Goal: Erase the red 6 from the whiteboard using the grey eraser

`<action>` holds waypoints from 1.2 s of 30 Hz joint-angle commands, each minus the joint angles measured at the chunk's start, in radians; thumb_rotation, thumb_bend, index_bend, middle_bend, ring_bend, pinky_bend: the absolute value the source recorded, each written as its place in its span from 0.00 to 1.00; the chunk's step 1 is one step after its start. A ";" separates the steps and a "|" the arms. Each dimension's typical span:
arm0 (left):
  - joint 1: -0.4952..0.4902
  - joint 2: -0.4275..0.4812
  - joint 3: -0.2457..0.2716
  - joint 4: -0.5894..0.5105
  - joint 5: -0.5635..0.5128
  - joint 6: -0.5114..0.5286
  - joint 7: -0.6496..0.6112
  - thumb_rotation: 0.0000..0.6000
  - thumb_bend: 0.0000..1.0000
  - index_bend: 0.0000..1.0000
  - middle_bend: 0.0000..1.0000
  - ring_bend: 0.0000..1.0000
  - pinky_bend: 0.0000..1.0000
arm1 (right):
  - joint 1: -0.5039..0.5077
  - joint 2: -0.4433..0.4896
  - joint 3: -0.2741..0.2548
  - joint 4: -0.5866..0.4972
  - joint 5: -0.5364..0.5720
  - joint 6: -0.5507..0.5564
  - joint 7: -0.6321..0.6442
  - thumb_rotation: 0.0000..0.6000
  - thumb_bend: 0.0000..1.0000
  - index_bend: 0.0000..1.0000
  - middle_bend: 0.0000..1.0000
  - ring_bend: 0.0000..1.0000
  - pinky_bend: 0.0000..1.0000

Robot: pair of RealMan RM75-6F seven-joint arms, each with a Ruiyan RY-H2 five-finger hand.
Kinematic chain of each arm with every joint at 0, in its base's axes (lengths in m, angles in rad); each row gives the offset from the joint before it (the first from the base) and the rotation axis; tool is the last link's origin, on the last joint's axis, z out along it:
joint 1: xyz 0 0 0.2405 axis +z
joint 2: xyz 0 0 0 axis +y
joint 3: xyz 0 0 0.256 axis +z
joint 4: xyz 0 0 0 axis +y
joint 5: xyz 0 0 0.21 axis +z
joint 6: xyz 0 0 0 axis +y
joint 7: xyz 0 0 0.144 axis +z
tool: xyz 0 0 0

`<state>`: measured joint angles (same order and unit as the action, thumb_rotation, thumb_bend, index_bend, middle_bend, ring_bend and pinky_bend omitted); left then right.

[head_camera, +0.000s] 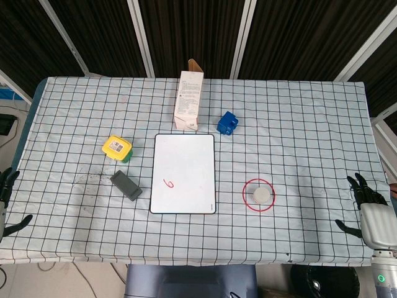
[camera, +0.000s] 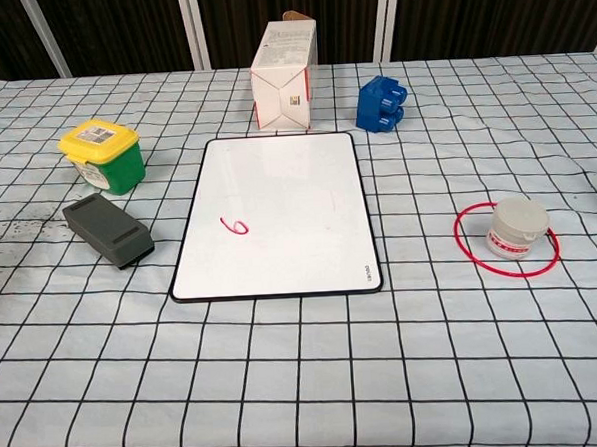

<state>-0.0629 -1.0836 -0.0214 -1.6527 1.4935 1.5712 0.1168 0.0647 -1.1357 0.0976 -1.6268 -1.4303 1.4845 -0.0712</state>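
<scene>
Start of task: grey eraser (camera: 108, 229) lies untouched on the table (camera: 307, 383), left of the whiteboard (camera: 278, 210) bearing the red 6 (camera: 235, 226). Left robot hand (head_camera: 7, 202) and right robot hand (head_camera: 366, 205) rest spread, empty; next, the left should reach and grasp the eraser.

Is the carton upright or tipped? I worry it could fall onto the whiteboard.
Tipped. The carton lies on its side just behind the whiteboard, its top flap open.
</scene>
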 commanded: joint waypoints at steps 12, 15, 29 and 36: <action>0.003 0.017 0.003 -0.005 0.005 -0.021 -0.019 1.00 0.10 0.00 0.02 0.00 0.00 | 0.001 0.002 -0.002 -0.005 0.000 -0.004 -0.003 1.00 0.00 0.10 0.06 0.22 0.26; 0.003 0.017 0.000 -0.006 0.001 -0.026 -0.019 1.00 0.10 0.00 0.02 0.00 0.00 | 0.002 0.002 -0.002 -0.005 0.001 -0.006 -0.005 1.00 0.00 0.10 0.06 0.21 0.26; -0.009 0.012 -0.006 0.010 0.019 -0.041 -0.023 1.00 0.10 0.00 0.05 0.00 0.00 | 0.000 0.004 -0.002 -0.011 0.008 -0.008 -0.007 1.00 0.00 0.10 0.06 0.21 0.26; -0.091 0.033 -0.015 0.023 0.062 -0.141 -0.004 1.00 0.10 0.00 0.06 0.00 0.00 | 0.000 0.007 -0.003 -0.020 0.018 -0.018 -0.006 1.00 0.00 0.10 0.06 0.21 0.26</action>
<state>-0.1200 -1.0640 -0.0307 -1.6293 1.5412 1.4700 0.1055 0.0644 -1.1290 0.0948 -1.6466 -1.4123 1.4665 -0.0772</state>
